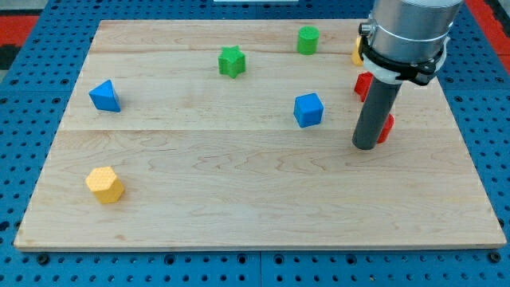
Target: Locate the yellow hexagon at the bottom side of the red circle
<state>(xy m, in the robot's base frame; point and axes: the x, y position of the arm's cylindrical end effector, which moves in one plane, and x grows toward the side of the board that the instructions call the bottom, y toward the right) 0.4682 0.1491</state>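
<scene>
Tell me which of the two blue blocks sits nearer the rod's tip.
The blue cube, just to the view's left of my tip. The blue triangle lies far off by the board's left edge.

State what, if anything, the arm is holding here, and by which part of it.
Nothing is held: the arm ends in a plain rod, and my tip rests on the board beside a red block.

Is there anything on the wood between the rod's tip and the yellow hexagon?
No. In the camera view, only bare board lies between my tip and the yellow hexagon. The blue cube sits above that line.
</scene>
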